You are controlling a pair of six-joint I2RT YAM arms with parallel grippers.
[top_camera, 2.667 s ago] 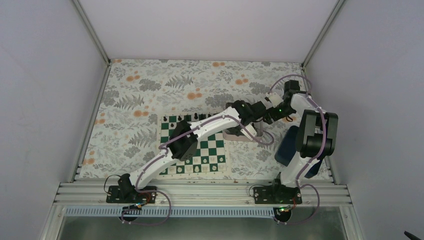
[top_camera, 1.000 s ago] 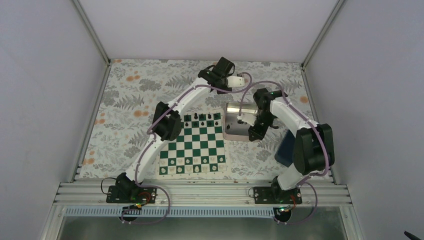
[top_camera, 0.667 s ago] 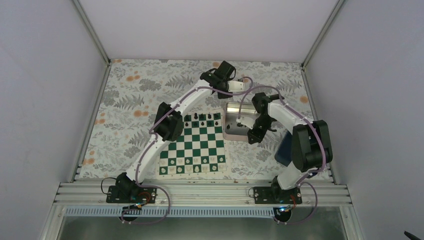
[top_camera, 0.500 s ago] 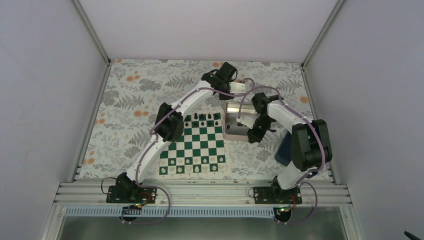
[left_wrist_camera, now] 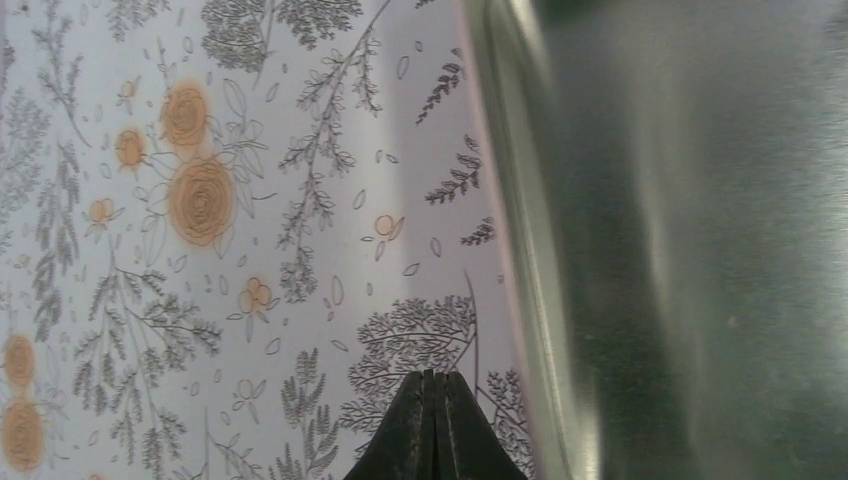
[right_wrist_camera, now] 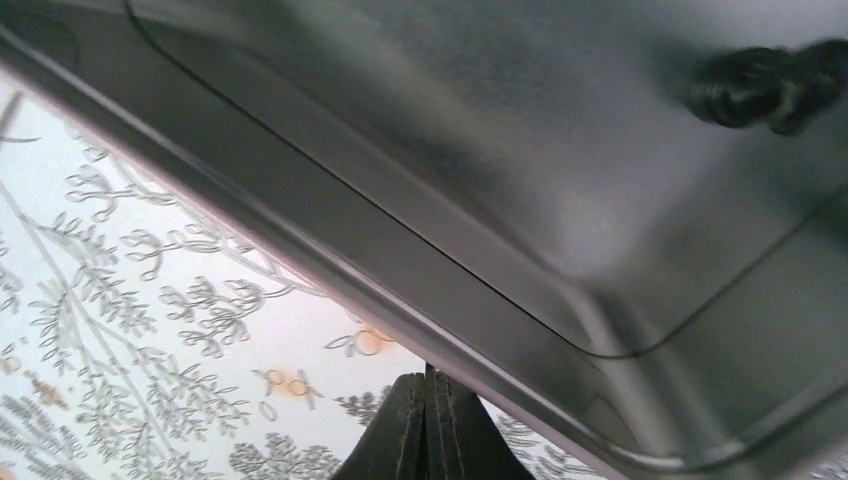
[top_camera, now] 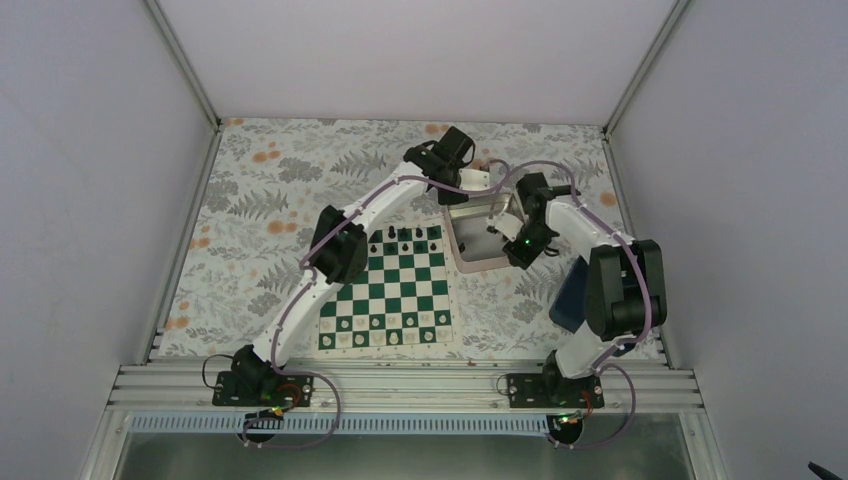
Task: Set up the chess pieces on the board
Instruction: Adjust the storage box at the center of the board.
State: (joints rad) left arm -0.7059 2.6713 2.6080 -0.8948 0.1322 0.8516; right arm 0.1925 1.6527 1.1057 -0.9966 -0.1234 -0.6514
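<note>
1 black piece (right_wrist_camera: 770, 85) lies in the tray (right_wrist_camera: 450, 150), 2 o'clock from the right tool (right_wrist_camera: 426, 400), pressed together like the left tool (left_wrist_camera: 432, 420).

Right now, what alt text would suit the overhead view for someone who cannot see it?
The robot's left arm and right arm reach across a floral tablecloth to a silvery tray beside a green and white chessboard. A few black chess pieces stand along its far edge; a dark blue box lies by the right arm.
</note>
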